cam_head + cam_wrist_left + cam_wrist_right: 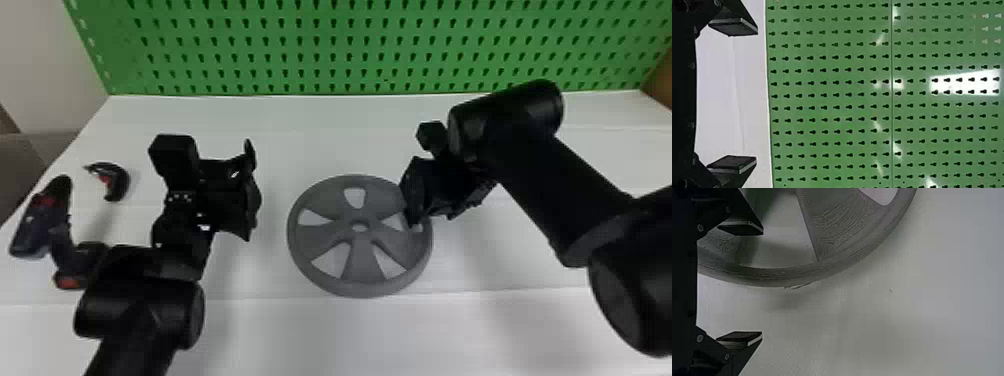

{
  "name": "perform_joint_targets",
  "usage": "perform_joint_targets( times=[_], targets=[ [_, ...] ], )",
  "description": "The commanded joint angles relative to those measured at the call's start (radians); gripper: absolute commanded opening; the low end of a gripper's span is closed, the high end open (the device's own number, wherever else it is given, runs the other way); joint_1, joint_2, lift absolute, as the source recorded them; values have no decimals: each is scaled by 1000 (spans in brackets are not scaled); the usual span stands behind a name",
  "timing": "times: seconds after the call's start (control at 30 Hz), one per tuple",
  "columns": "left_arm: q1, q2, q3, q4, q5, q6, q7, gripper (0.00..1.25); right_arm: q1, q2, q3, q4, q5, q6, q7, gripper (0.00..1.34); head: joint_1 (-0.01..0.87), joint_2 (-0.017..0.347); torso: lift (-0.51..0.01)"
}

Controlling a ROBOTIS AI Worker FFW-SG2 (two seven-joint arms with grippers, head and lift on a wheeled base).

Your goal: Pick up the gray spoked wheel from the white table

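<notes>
The gray spoked wheel (360, 265) lies flat on the white bench (270, 330), in the middle, between the two arms. Its open face looks up, and its small round middle hole (359, 226) points up too. The wheel is round, about as long one way as the other, so I can't pick out a long side. It has five wide spokes with five gaps between them. One gap points away, to the green pegboard (350, 50), and one spoke points back to the near side of the bench. The right hand (434, 219) is at the wheel's right side, tipped down at the rim. Its two fingers are wide apart. In the right wrist view, one finger is over a gap in the wheel, and the other is past the outside of the rim. I can't tell if a finger touches the wheel. The left hand (251, 191) is up over the bench, to the left of the wheel and well apart from it. It faces the pegboard with its fingers wide apart. A power drill (61, 240) and a small curved black and red thing (119, 185) are on the left side of the bench.
</notes>
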Motion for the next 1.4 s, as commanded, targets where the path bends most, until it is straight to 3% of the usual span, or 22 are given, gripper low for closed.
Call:
perform_joint_targets(
  times=[0.0, 0.53, 0.73, 1.37],
  targets=[
    [0, 0, 0, 0, 0, 0, 0, 1120, -4, 2, 6, 10, 2, -1, 4, 996, 767, 35, -107],
    [-3, 0, -1, 0, 0, 0, 0, 1120, -4, 5, 5, 10, 2, -3, 14, 985, 767, 35, -107],
    [-3, 0, -1, 0, 0, 0, 0, 1120, -10, 5, 18, 10, 0, 9, 19, 747, 767, 35, -107],
    [-5, 0, -3, 0, 0, 0, 0, 1120, -15, 6, 35, 10, 0, 15, 24, 758, 767, 35, -107]
  ],
)
